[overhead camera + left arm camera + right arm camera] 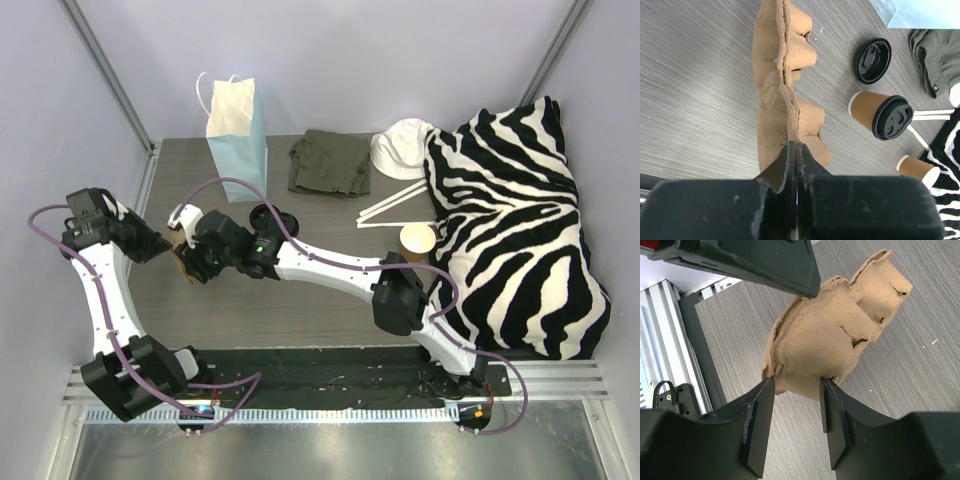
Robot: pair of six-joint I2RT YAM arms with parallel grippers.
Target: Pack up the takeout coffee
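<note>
Looking from above, both grippers meet at a brown carrier (184,256) left of centre, near a blue bag (240,133) standing upright at the back, and an unlidded cup (417,239) stands open beside the zebra blanket (520,220). From the left wrist, the left gripper (794,150) is pinched tight on the carrier's edge, its pockets empty; the lidded coffee (881,112) stands upright on the table (695,90), between a loose black lid (872,60) and the unlidded cup. From the right wrist, the right gripper (796,412) has its fingers half apart, astride the carrier's pocket, contact unclear.

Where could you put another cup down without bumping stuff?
The biggest bare patch is the middle of the table, between the right arm and the near edge. Another lies left of the bag. The far right is crowded: straws, an open cup, a white hat, a zebra blanket.
</note>
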